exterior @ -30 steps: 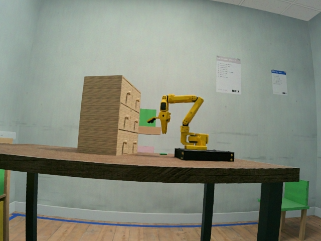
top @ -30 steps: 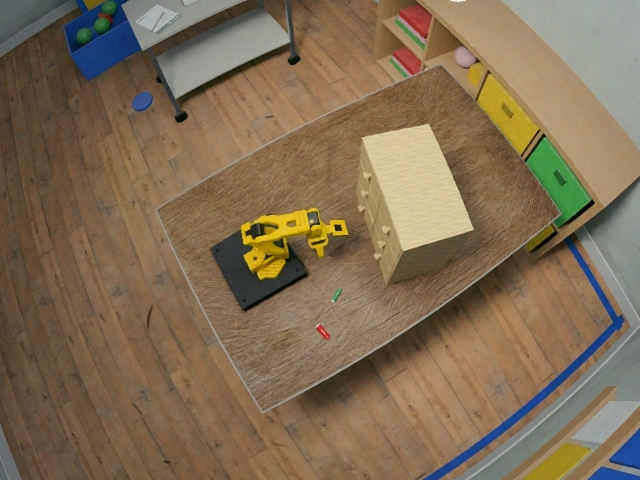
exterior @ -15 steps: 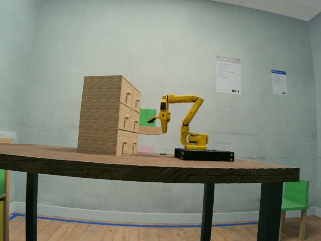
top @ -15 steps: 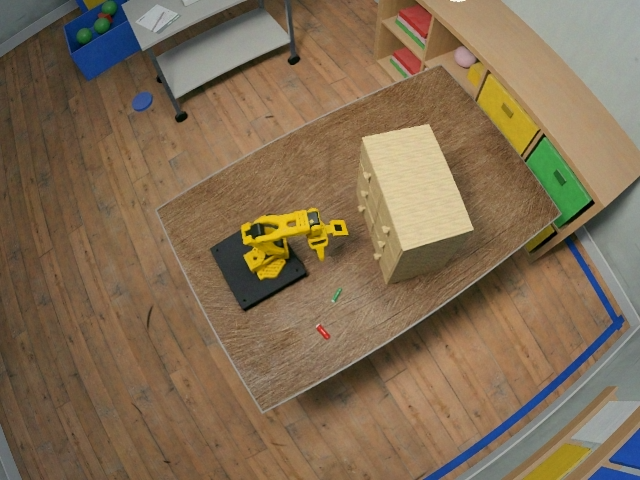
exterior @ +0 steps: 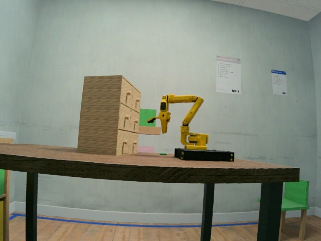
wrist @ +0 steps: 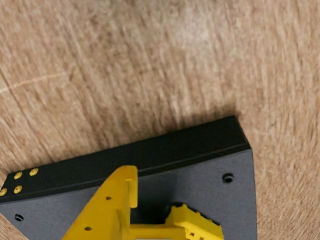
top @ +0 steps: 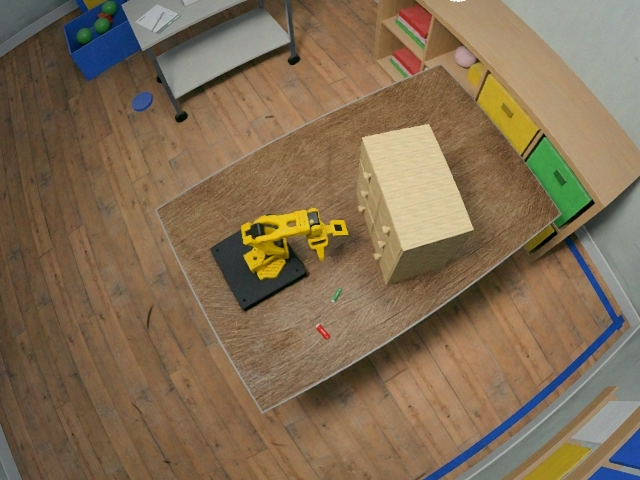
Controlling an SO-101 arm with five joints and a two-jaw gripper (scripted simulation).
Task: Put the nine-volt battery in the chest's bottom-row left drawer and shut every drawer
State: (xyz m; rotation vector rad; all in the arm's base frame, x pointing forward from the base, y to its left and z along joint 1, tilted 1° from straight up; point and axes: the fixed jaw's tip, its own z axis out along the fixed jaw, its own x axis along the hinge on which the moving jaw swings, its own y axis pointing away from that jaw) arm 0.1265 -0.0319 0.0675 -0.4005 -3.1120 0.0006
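Six drawers sat shut in the wooden chest (top: 418, 191) (exterior: 100, 115), three rows of two, one handle each. Bottom-row left drawer was shut too.

Pincer (top: 321, 255) (exterior: 164, 131) (wrist: 132, 175) was released, nothing between the fingers. It pointed down, well above the table (top: 289, 175) (exterior: 155, 174) (wrist: 150, 70), between the chest front and the black base plate (top: 245, 300) (exterior: 220, 155) (wrist: 235, 170), touching neither. Wrist cam caught one finger, with the base plate and part of the yellow base behind it.

Nine-volt battery: couldn't identify it in any view, so its location and its side or distance relative to the pincer couldn't be told. It was not in the pincer. Couldn't see inside the shut drawers.

Two small items lay on the table, apart from each other and well below pincer height. Green cylinder (top: 336, 295) (exterior: 163, 153) was the nearer one to the pincer in the top view, between base plate and chest. Red cylinder (top: 322, 331) lay farther out, beyond the green one. Neither touched the pincer, chest or base plate.
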